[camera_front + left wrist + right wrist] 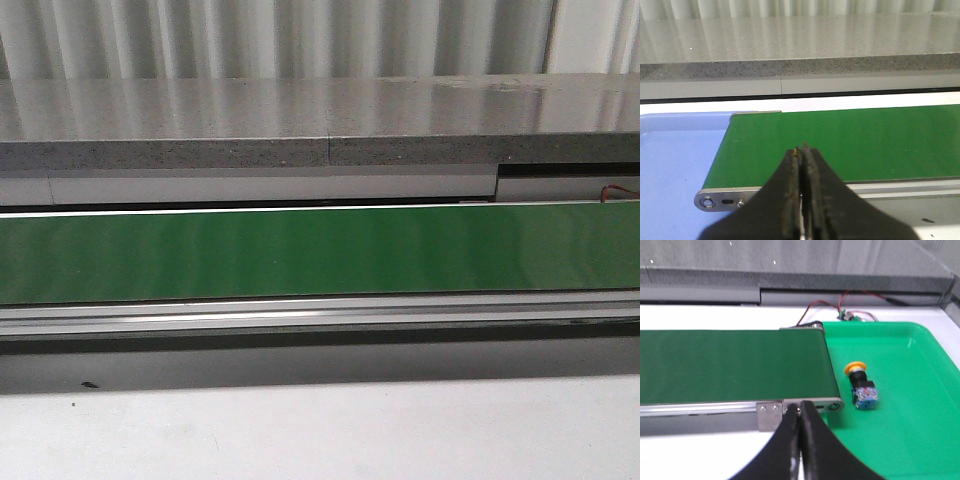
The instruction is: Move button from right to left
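The button (861,385), with a yellow cap, black collar and blue contact block, lies on its side in the green tray (920,430), just beyond the end of the green belt (730,365). My right gripper (801,406) is shut and empty, over the belt's end bracket, short of the button. My left gripper (802,149) is shut and empty, over the other end of the belt (840,140), beside a blue tray (670,170). The front view shows only the belt (320,250); neither gripper nor the button shows there.
A grey stone-like ledge (320,125) runs behind the belt. Red and black wires with a small board (847,315) lie behind the green tray. The belt's metal frame (320,315) runs along its near side, above a white table (320,430).
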Robot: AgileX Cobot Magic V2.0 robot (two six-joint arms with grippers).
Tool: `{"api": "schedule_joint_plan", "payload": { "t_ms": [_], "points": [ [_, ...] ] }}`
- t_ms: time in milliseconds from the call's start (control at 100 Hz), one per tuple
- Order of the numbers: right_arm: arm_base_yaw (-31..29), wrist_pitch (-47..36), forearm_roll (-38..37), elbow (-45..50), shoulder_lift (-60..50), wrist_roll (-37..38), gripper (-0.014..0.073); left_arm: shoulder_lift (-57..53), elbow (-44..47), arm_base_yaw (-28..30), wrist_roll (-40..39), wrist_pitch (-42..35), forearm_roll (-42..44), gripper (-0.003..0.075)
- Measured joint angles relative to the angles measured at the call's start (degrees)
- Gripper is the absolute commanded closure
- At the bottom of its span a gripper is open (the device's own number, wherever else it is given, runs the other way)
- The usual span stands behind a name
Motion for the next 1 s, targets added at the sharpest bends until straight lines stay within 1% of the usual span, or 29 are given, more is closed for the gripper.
{"api": "schedule_joint_plan", "payload": {
  "t_ms": [100,220,600,660,710,780,810,830,880,900,930,950,1000],
  "points": [
    [0.0,4.66,0.0,-5.57,6.3,0.0,0.0662,0.0,0.0,0.0,0.0,0.0,0.0,0.0741],
    [0.0,7.97,0.0,-11.19,13.95,0.0,0.0662,0.0,0.0,0.0,0.0,0.0,0.0,0.0741],
    [0.0,16.81,0.1,-21.92,36.12,0.0,0.0658,0.0,0.0,0.0,0.0,0.0,0.0,0.0741],
    [0.0,17.67,0.1,-23.2,39.23,0.0,0.0643,0.0,0.0,0.0,0.0,0.0,0.0,0.0741],
    [0.0,18.23,0.1,-24.34,41.63,0.0,0.0599,0.0,0.0,0.0,0.0,0.0,0.0,0.0741],
    [0.0,19.06,0.22,-25.59,44.87,0.0,0.0491,0.0,0.0,0.0,0.0,0.0,0.0,0.0741],
    [0.0,19.35,0.22,-26.06,46.05,0.0,0.0419,0.0,0.0,0.0,0.0,0.0,0.0,0.0741],
    [0.0,19.48,0.33,-26.39,46.89,0.0,0.0388,0.0,0.0,0.0,0.0,0.0,0.0,0.0741],
    [0.0,19.89,0.46,-27.11,48.73,0.0,0.0249,0.0,0.0,0.0,0.0,0.0,0.0,0.0741],
    [0.0,20.13,0.56,-27.38,49.48,0.0,0.0214,0.0,0.0,0.0,0.0,0.0,0.0,0.0741],
    [0.0,20.29,0.71,-27.74,50.41,0.0,0.0131,0.0,0.0,0.0,0.0,0.0,0.0,0.0741],
    [0.0,20.43,0.87,-27.97,51.06,0.0,0.0088,0.0,0.0,0.0,0.0,0.0,0.0,0.0741],
    [0.0,20.66,1.33,-28.45,52.49,0.0,0.0011,0.0,0.0,0.0,0.0,0.0,0.0,0.0741]
  ]
}}
